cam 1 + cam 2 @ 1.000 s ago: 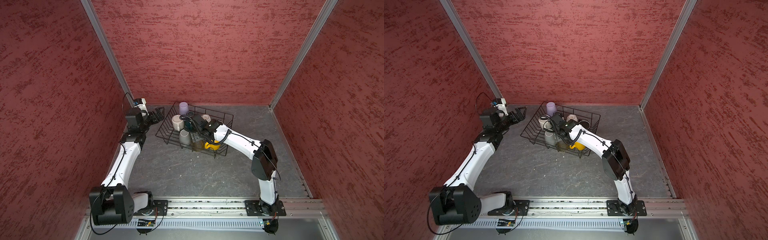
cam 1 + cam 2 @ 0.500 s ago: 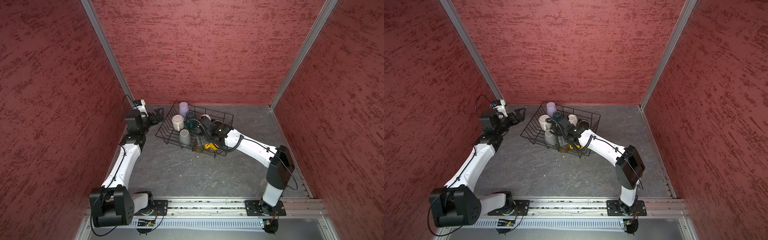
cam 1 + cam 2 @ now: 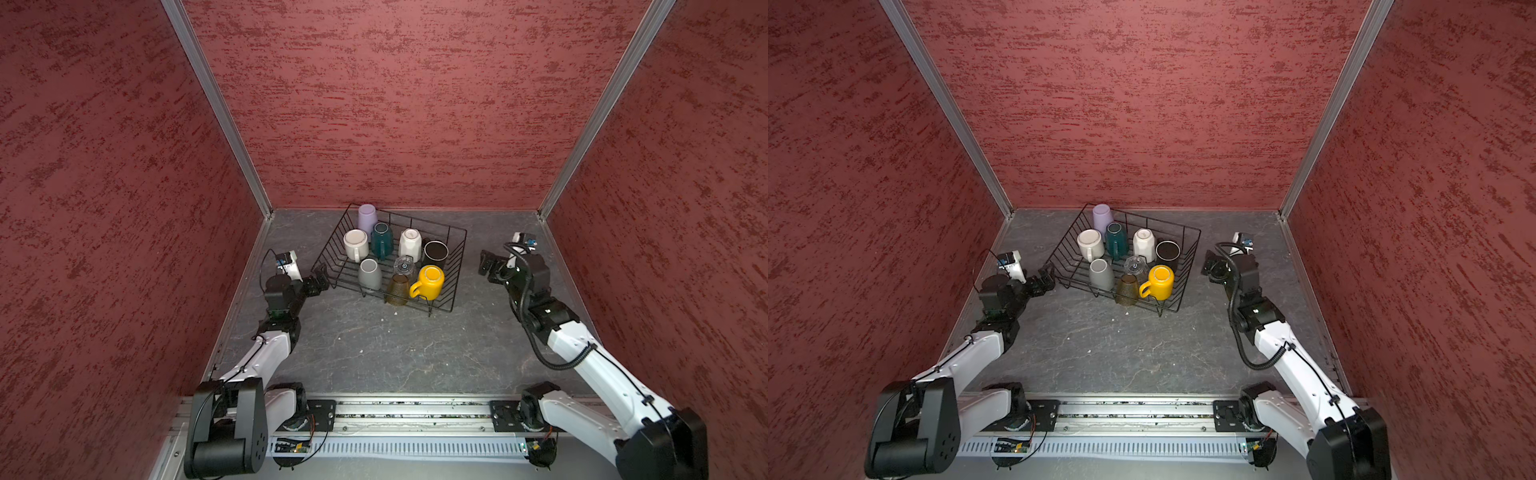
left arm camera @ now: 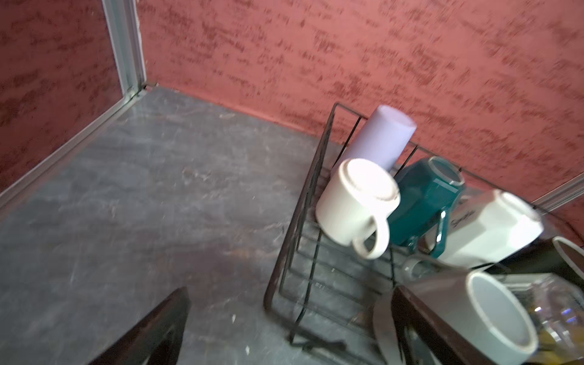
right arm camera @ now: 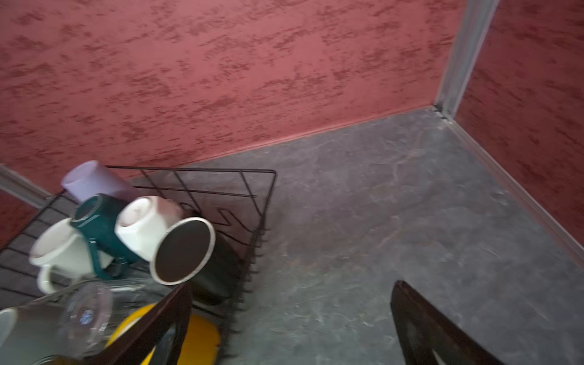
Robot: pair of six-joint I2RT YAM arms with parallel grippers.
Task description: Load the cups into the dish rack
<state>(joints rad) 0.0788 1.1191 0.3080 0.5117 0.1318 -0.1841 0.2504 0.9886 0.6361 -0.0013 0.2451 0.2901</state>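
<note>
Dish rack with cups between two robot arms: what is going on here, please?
The job here is loading cups into the black wire dish rack, and it looks done. Nine sit inside: lavender cup, white cup, teal cup, faceted white cup, black cup, grey cup, clear glass, amber glass, yellow cup. None is left on the table. The left gripper is beside the rack's left side, the right gripper off its right side; both are open and empty.

Black wire dish rack [image 3: 1188,270], centre frame, w/ nine cups [image 3: 1116,241] inside: lavender tumbler [image 3: 1102,216] at 11 o'clock, yellow mug [image 3: 1160,282] at 5. Left gripper [image 3: 1045,282] approx. 8 o'clock of rack, right gripper [image 3: 1212,266] at 3, both empty.
</note>
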